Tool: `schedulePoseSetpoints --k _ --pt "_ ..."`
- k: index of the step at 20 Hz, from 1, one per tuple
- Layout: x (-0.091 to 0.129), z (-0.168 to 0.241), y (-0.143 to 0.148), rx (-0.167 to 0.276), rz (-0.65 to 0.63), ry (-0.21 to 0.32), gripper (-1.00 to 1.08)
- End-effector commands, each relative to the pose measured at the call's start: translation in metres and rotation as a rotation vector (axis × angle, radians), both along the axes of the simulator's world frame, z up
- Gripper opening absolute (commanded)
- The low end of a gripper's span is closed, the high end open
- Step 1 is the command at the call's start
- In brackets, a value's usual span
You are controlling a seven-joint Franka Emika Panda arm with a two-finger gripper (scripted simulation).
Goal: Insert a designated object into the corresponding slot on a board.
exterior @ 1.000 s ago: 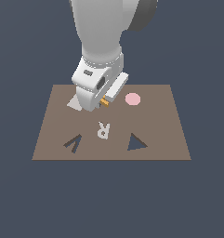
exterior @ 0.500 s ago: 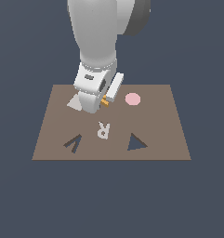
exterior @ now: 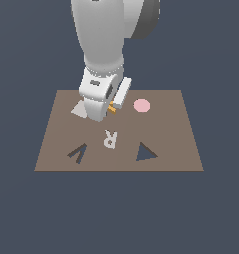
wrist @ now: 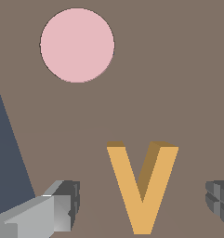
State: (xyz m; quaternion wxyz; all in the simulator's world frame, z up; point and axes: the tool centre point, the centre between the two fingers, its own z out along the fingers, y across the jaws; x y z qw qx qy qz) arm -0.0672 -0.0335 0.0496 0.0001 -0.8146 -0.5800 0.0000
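Now the arm has dropped lower over the board [exterior: 180, 149], jaws apart either side of the orange V [wrist: 142, 186], pink disc [wrist: 77, 45] nearby — the grasp looks imminent.

The arm [exterior: 103, 44] is a thick, rounded column of smooth white and pale grey shells, with a dark grey joint cap on its upper part toward the exterior view's right. Its wrist block is white with small dark marks on its face. The gripper [wrist: 141, 204] has one light grey, boxy metal finger [wrist: 43, 214] with a darker ridged pad and a dark grey ridged fingertip [wrist: 220, 202] opposite.
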Motion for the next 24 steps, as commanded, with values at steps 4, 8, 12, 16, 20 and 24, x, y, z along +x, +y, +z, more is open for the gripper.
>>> schedulePoseSetpoints --k 4,8,12,16,20,24 --pt "0.0 -0.001 0.0 0.0 -0.001 0.0 1.0" --pt "0.0 -0.011 0.0 0.0 -0.003 0.0 1.0" --pt "0.0 -0.019 0.0 0.0 -0.003 0.0 1.0" --pt "0.0 -0.02 0.0 0.0 -0.003 0.0 -1.0" --pt "0.0 -0.02 0.0 0.0 -0.003 0.0 -1.0" --pt "0.0 -0.019 0.0 -0.001 -0.003 -0.001 -1.0"
